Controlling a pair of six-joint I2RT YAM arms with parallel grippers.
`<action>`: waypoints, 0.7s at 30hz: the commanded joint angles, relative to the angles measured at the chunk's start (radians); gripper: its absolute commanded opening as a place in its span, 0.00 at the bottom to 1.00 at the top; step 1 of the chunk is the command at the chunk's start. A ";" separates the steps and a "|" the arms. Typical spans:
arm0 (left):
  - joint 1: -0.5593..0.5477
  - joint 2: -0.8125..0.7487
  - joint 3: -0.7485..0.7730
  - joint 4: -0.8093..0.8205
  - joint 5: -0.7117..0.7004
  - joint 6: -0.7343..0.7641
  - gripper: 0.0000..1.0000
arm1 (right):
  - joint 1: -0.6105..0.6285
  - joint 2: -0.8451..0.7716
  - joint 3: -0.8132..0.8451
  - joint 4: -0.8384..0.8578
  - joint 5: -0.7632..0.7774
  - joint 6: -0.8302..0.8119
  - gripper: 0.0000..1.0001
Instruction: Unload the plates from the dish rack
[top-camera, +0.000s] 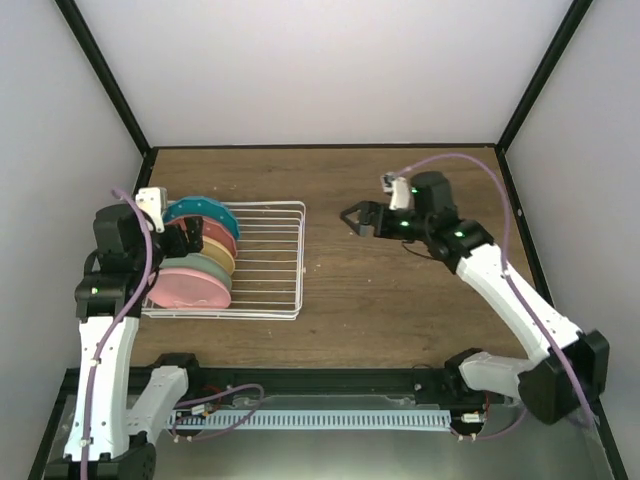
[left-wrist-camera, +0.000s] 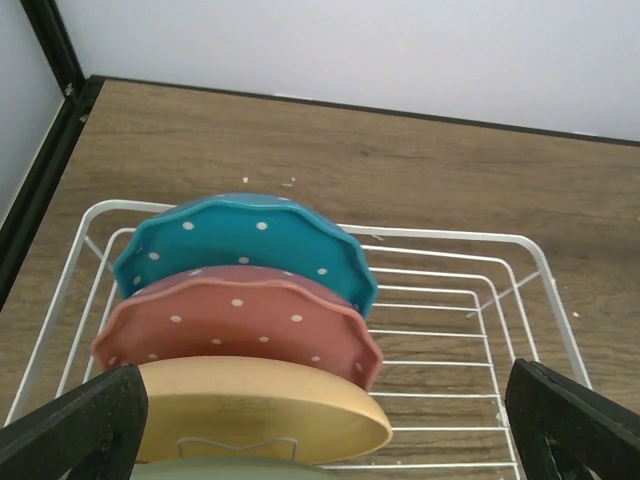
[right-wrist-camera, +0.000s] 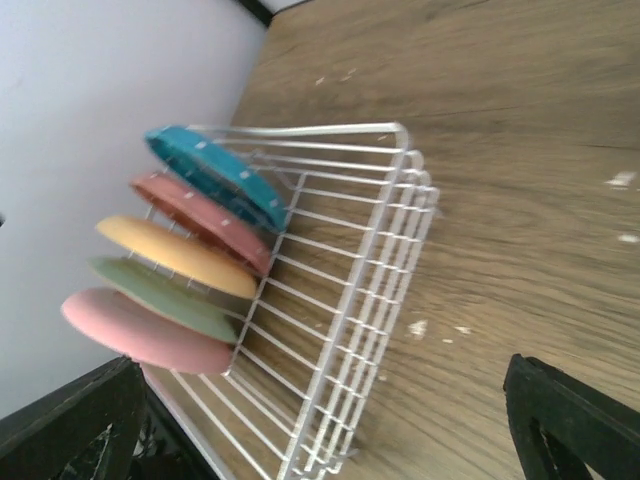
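The left pincer (top-camera: 186, 240) hangs released, its two fingers spread wide with nothing between them, just above the row of plates at the left end of the dish rack (top-camera: 270, 255). Seen from its wrist, the orange-yellow plate (left-wrist-camera: 260, 410) lies directly below, with the white-dotted salmon-red plate (left-wrist-camera: 235, 315) and the white-dotted teal-blue plate (left-wrist-camera: 240, 240) standing on edge behind it. The right pincer (top-camera: 356, 219) is also released and empty, poised over the bare wooden table (top-camera: 400, 300), well apart from the rack and facing it. Its wrist view shows all five plates upright in the rack, the mint green plate (right-wrist-camera: 160, 292) and the pink plate (right-wrist-camera: 140, 330) nearest. No plate is out yet, so this looks like the approach for the first pick. Next, the right pincer likely needs to reach over to one rim, clench, and lift straight up clear of the neighbouring plates.
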 joint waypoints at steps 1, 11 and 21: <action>0.032 0.048 0.037 0.016 -0.023 -0.023 1.00 | 0.143 0.092 0.113 0.099 0.059 0.019 1.00; 0.145 0.136 0.054 0.074 0.060 -0.025 1.00 | 0.403 0.272 0.239 0.287 0.058 -0.161 1.00; 0.423 0.250 0.039 0.132 0.261 0.003 1.00 | 0.666 0.560 0.537 0.194 0.217 -0.357 0.87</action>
